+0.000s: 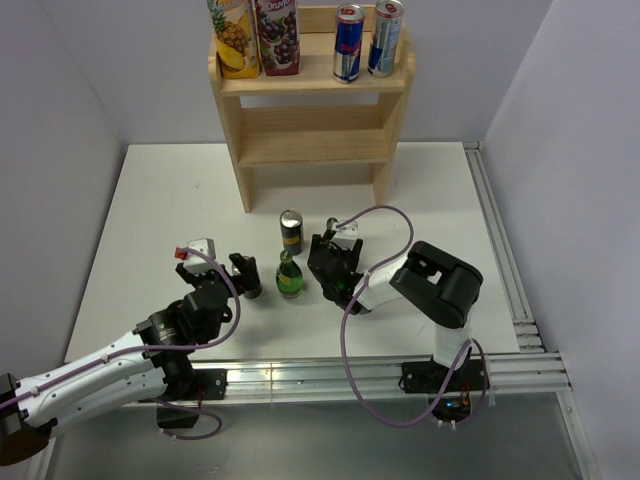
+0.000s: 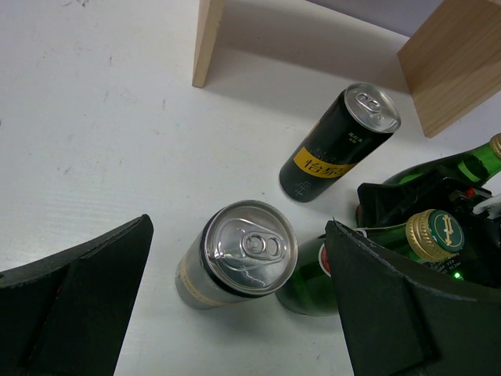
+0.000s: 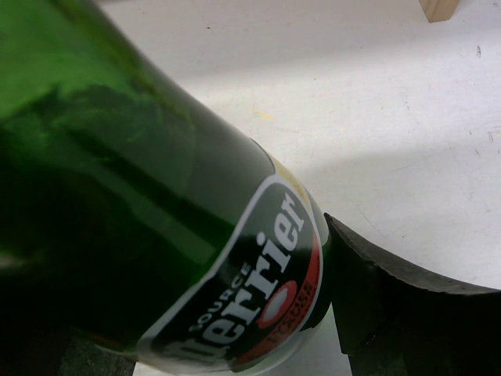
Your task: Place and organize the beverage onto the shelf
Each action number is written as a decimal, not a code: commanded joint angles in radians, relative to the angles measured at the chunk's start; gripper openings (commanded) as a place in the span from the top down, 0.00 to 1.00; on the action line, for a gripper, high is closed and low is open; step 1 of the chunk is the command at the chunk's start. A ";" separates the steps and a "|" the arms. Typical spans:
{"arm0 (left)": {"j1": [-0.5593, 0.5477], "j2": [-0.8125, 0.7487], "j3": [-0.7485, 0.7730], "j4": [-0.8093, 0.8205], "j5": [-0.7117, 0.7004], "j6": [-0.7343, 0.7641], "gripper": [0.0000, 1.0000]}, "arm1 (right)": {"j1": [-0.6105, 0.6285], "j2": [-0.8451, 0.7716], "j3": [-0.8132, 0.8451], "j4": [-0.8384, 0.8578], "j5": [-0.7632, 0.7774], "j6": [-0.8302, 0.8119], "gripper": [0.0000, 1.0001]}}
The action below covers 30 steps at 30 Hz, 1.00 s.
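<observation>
Our left jaws gape over a pale can (image 2: 243, 252); right jaws clench a green bottle (image 3: 117, 157). Four drinks (image 1: 348, 45) top the shelf (image 1: 310, 150); four are left.

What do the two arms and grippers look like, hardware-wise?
Left arm and right arm: white links, bulky black joint housings, a looping purple cable on each. Left gripper and right gripper: matte black, thick wedge-shaped fingers. The left wrist carries a small red-and-white module.
</observation>
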 commanded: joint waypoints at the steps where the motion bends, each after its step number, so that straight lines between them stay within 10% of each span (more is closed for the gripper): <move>1: -0.006 -0.003 0.018 0.017 0.007 0.006 0.01 | -0.010 -0.003 0.028 -0.029 0.061 -0.017 0.65; 7: -0.006 -0.013 0.016 0.015 0.010 0.006 0.01 | -0.005 -0.021 0.022 -0.069 0.045 0.009 1.00; 30: -0.006 0.011 0.024 0.009 0.004 0.000 0.01 | 0.082 -0.243 -0.051 -0.171 0.136 0.015 1.00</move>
